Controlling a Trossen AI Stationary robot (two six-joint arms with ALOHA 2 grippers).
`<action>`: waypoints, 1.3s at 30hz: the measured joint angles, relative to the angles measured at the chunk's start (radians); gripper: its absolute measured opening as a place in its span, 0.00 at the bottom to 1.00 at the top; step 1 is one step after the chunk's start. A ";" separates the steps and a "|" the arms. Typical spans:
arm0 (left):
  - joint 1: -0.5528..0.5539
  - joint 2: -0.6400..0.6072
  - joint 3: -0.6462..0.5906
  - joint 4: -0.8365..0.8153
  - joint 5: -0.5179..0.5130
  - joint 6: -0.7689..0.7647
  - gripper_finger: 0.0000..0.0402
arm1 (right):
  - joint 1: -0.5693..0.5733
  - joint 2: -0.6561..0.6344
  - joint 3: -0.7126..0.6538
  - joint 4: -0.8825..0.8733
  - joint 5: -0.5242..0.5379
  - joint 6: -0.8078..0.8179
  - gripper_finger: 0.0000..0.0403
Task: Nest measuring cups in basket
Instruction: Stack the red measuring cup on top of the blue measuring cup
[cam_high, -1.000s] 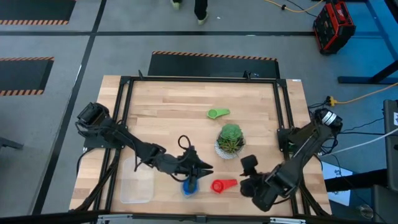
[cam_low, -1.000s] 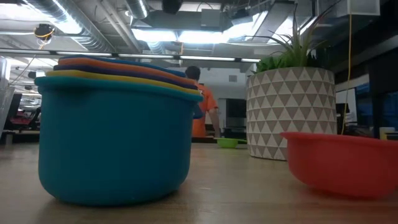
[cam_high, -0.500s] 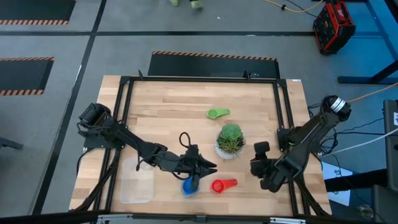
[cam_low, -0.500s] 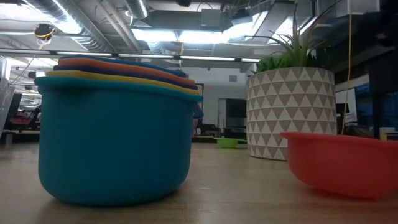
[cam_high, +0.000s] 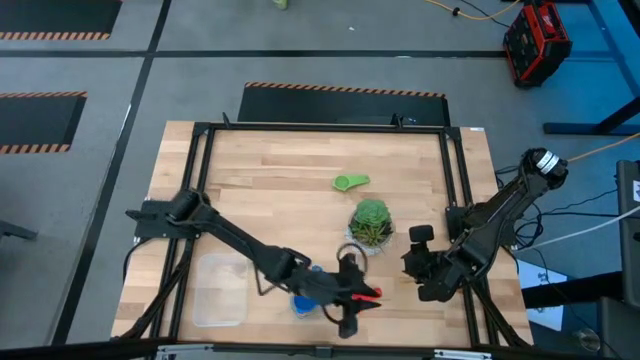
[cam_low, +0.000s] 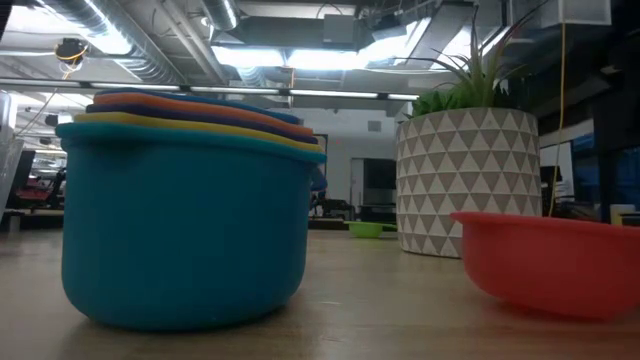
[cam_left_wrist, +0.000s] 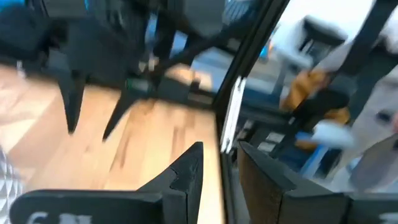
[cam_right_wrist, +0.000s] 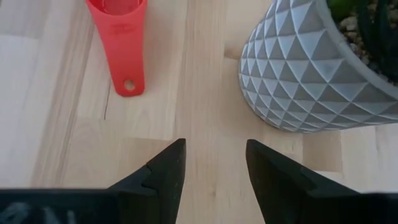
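A stack of nested measuring cups (cam_low: 185, 215), teal outermost with yellow, blue and orange rims inside, stands upright on the wood. A red cup (cam_right_wrist: 119, 37) lies beside it; a green cup (cam_high: 350, 182) lies well apart. The clear basket (cam_high: 220, 290) sits near the table's front left.

An industrial lab: exposed ceiling ducts (cam_low: 150, 50), hazard-striped floor mats (cam_high: 345, 90), a framed wooden workbench (cam_high: 270, 170).

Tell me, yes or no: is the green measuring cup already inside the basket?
No. In the high view the green measuring cup lies alone on the bare wood beyond the potted plant, far from the basket.
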 joint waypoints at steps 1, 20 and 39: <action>0.000 0.022 0.029 -0.045 0.000 0.001 0.23 | 0.000 0.000 0.000 0.001 -0.005 -0.002 0.43; 0.019 0.116 0.095 -0.444 -0.041 -0.004 0.23 | 0.000 0.000 -0.001 0.027 -0.026 -0.007 0.43; 0.051 0.210 0.093 -0.454 -0.006 -0.010 0.23 | 0.000 0.001 -0.001 0.052 -0.026 -0.010 0.43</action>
